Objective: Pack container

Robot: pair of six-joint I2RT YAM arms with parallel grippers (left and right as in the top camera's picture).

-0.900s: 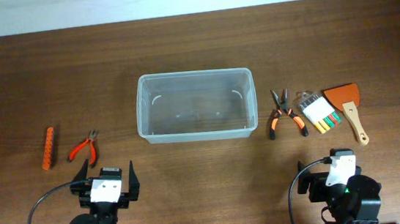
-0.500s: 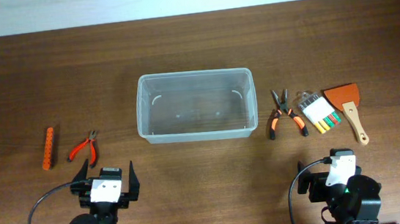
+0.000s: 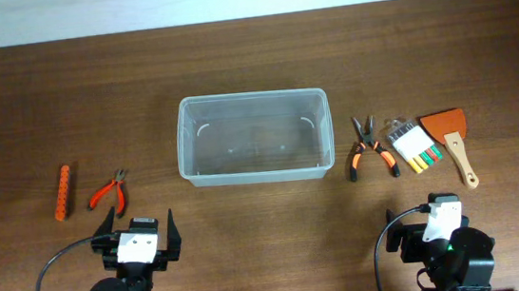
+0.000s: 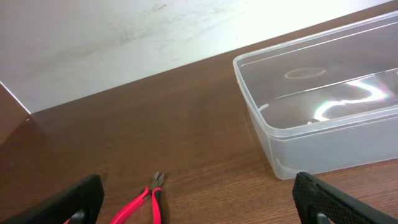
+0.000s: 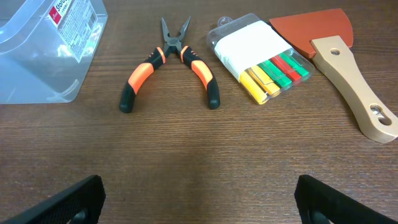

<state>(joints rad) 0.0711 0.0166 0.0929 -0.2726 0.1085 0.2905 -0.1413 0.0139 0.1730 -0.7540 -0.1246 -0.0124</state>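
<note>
The clear plastic container (image 3: pixel 252 138) stands empty mid-table; it also shows in the left wrist view (image 4: pixel 323 106) and the right wrist view (image 5: pixel 43 56). Left of it lie red-handled cutters (image 3: pixel 107 190) (image 4: pixel 144 202) and an orange bit strip (image 3: pixel 61 191). Right of it lie orange-and-black pliers (image 3: pixel 369 147) (image 5: pixel 171 62), a clear case of coloured pieces (image 3: pixel 414 147) (image 5: pixel 261 56) and a wooden-handled scraper (image 3: pixel 453 141) (image 5: pixel 342 59). My left gripper (image 3: pixel 138 239) (image 4: pixel 199 202) is open and empty near the front edge. My right gripper (image 3: pixel 434 219) (image 5: pixel 199 202) is open and empty, in front of the pliers.
The brown wooden table (image 3: pixel 252 70) runs to a white wall at the back. Black cables loop beside both grippers at the front edge.
</note>
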